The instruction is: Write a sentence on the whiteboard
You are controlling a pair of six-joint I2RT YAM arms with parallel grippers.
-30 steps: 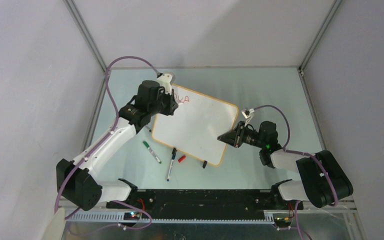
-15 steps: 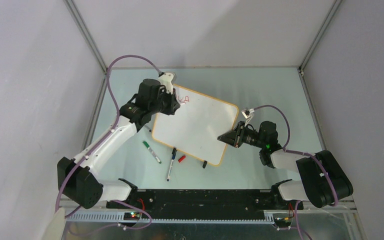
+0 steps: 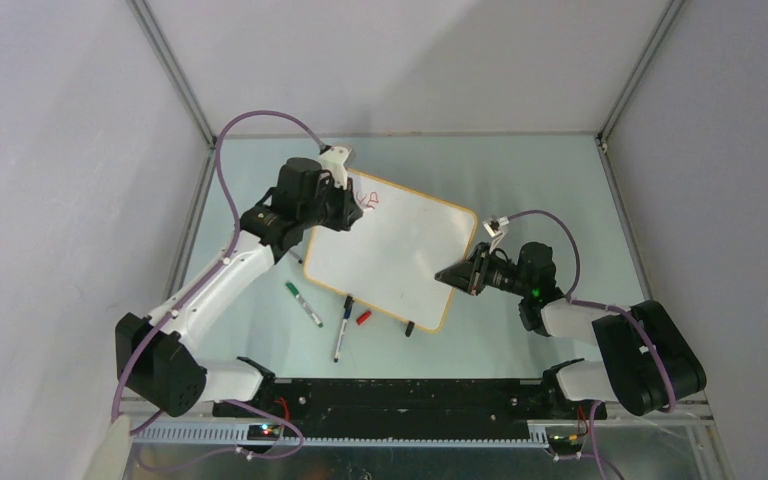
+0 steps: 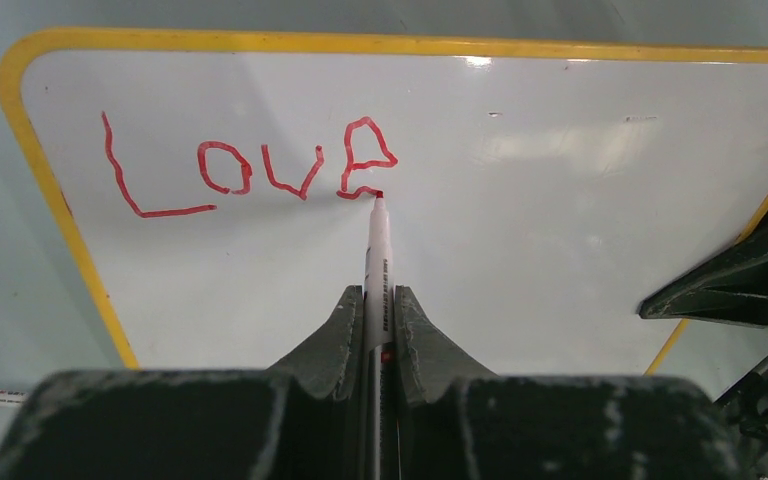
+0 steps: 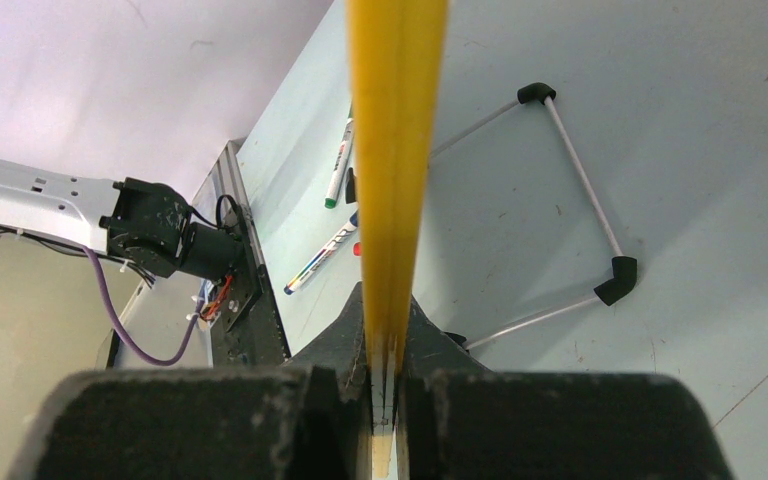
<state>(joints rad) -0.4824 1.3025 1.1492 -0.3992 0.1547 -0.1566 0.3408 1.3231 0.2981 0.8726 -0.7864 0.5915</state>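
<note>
**A:** What is the biggest thing in view?

**B:** The pale blue-green table (image 3: 520, 180). The whiteboard (image 3: 400, 250) sits in the middle of it, turned at an angle, with one corner towards the far left. It has an orange-yellow frame.

**A:** And the arms?

**B:** The left arm (image 3: 220, 280) reaches over the board's far left corner. The right arm (image 3: 600, 330) comes in low from the right side.

**A:** What are the hands doing?

**B:** The left gripper (image 4: 373, 300) is closed narrowly around a red marker (image 4: 376, 250), which sticks out straight ahead between the fingers. The right gripper (image 5: 385, 300) is pinched tight on the whiteboard's frame at its right edge. The right wrist camera sees that edge side-on, running away between the fingers.

**A:** Is there anything written?

**B:** Yes. There is red writing (image 4: 250, 170) near the board's corner, one word that reads roughly "Love". The last letter is angular and looks more like an A. The marker's tip is on the board, right at the foot of that letter.

**A:** What about smaller things?

**B:** Three lie loose on the table near the board's near edge:
- a green-capped marker (image 3: 303, 304)
- a dark-capped marker (image 3: 342, 330), just right of the green one
- a small red cap (image 3: 363, 318), beside the dark-capped marker

A black clip foot (image 3: 409, 328) sits at the board's near edge.
</note>
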